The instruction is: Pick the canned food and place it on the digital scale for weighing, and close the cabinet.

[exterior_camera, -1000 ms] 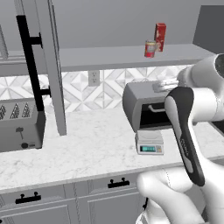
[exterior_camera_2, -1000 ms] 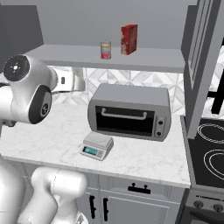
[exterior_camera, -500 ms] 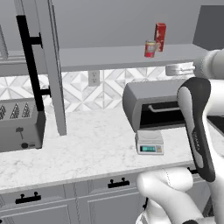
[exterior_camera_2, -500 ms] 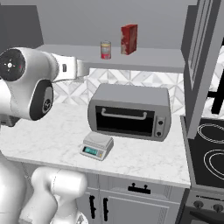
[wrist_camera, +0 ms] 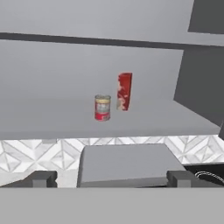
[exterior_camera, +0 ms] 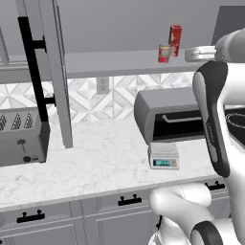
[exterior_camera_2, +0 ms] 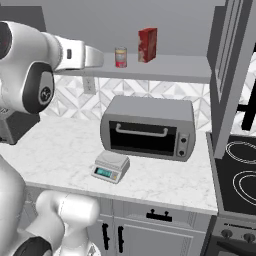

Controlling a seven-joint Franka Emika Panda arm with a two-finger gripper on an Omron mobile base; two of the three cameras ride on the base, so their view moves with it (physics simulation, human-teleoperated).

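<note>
The canned food (wrist_camera: 102,107) is a short red-labelled can that stands upright on the open cabinet's shelf (exterior_camera: 95,64), also seen as the can (exterior_camera: 164,53) (exterior_camera_2: 120,57). My gripper (wrist_camera: 111,179) is open at shelf height, facing the can from a distance, with nothing between its fingertips (wrist_camera: 41,178). In the right base view the hand (exterior_camera_2: 87,56) hovers left of the can. The digital scale (exterior_camera: 163,156) (exterior_camera_2: 111,166) sits bare on the counter in front of the toaster oven. The cabinet door (exterior_camera: 52,72) with its black bar handle (exterior_camera: 32,67) stands swung open.
A taller red box (wrist_camera: 124,91) (exterior_camera_2: 147,45) stands just right of and behind the can. A grey toaster oven (exterior_camera_2: 147,127) sits below the shelf, a toaster (exterior_camera: 21,141) at the far left, a stove (exterior_camera_2: 242,175) at the right. Another open door (exterior_camera_2: 232,70) hangs at the right.
The arm has lifted and the hand has risen from toaster-oven height up to shelf level, closer to the can. The jaws stayed open.
</note>
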